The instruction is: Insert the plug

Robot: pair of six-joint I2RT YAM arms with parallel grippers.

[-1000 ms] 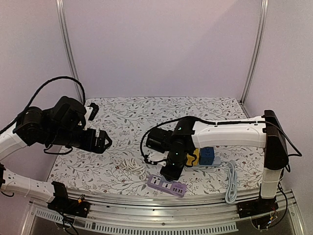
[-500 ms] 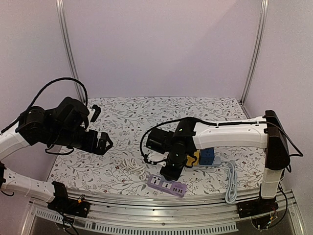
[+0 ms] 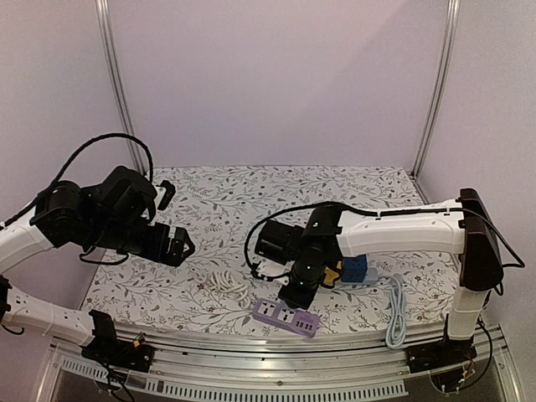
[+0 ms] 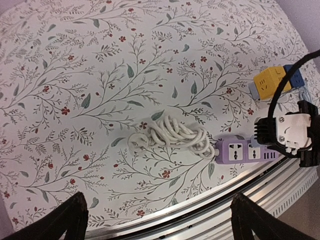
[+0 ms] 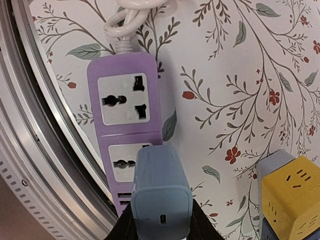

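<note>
A purple power strip [image 3: 286, 317] lies near the table's front edge; it also shows in the left wrist view [image 4: 248, 151] and the right wrist view [image 5: 125, 125]. Its white cord [image 3: 228, 281] lies coiled to its left, with its plug [image 4: 136, 143] at the coil's left end. My right gripper [image 3: 295, 293] is shut on a grey-blue charger plug [image 5: 160, 192], held just above the strip's second socket [image 5: 126, 162]. My left gripper [image 3: 177, 244] is open and empty, hovering over the left side of the table; its dark fingertips [image 4: 70, 222] show at the bottom of the left wrist view.
A yellow cube adapter [image 3: 333, 270] and a blue one [image 3: 354, 267] sit right of the right gripper; they also show in the right wrist view [image 5: 292, 197]. A pale blue cable [image 3: 394, 311] lies at the front right. The metal rail [image 3: 276, 352] runs along the front edge.
My right gripper has stayed almost still over the strip with the charger. My left arm has hardly moved.
</note>
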